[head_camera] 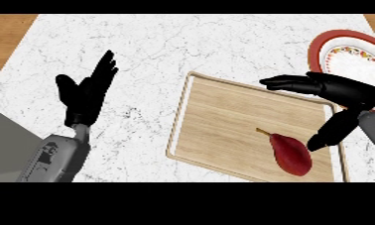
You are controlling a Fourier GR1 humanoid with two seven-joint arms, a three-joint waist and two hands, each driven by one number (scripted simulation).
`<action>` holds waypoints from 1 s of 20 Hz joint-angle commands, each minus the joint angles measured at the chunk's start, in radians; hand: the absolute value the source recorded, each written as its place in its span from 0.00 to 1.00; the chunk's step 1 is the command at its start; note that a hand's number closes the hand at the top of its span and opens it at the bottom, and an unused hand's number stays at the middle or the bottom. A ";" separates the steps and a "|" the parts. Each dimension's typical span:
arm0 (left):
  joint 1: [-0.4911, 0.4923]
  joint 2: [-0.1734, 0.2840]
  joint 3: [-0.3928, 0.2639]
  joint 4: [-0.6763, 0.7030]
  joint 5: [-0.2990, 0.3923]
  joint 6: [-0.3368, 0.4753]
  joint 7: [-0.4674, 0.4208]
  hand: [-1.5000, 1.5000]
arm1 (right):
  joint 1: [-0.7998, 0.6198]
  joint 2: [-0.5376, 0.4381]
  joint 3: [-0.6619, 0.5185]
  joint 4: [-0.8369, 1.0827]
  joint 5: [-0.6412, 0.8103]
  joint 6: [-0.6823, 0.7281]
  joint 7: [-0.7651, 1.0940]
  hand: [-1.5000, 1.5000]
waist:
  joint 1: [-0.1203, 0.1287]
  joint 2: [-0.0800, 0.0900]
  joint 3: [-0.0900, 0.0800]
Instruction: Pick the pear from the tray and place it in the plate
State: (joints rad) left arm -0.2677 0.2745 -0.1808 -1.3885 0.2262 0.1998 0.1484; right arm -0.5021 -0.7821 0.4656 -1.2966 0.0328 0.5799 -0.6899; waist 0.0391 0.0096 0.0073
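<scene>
The step in hand is the approach to the pick — the pear [291, 153] is not yet grasped. It lies on its side toward the 5 o'clock corner of the tray [219, 130], stem pointing to about 10 o'clock, nothing touching it. The right hand [341, 92] hangs over the tray's right edge at roughly 1 o'clock from the fruit, fingers stretched straight toward 9 o'clock and the thumb spread well apart from them, its tip just beside the pear's upper shoulder; the hand is spread, holding nothing. The left hand [84, 95] rests spread and fingers up at 9 o'clock on the counter [147, 45], well apart from the tray.

The next move, as I judge it, calls for lowering the right hand so thumb and fingers come either side of the pear's broad belly, then closing, lifting and carrying it toward 1 o'clock, where the plate [322, 50] sits partly cut off by the view's edge.

The pear is dark red, smooth, teardrop-shaped with a thin brown stem — likely to roll. The tray is pale grained wood, rectangular with a raised lip. The plate is round, red-rimmed with a patterned white centre. The counter is white veined marble
</scene>
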 commanded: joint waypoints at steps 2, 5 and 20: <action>0.053 0.059 0.023 0.004 -0.013 -0.029 -0.009 0.50 | -0.030 -0.055 0.110 0.020 0.128 0.109 -0.209 0.00 | 0.004 -0.002 -0.005; 0.023 0.075 0.049 0.011 -0.008 -0.037 0.014 0.50 | -0.046 -0.081 0.151 0.047 0.222 0.008 -0.278 0.00 | -0.005 -0.002 -0.005; 0.084 0.067 0.083 -0.028 -0.023 -0.063 0.026 0.50 | -0.176 0.008 0.315 0.101 0.421 -0.082 -0.184 0.00 | -0.021 -0.010 -0.008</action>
State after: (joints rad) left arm -0.2390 0.2622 -0.1347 -1.4088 0.2124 0.1670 0.1620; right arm -0.6435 -0.7780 0.7692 -1.1987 0.4318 0.3811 -0.8169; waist 0.0145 0.0013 0.0056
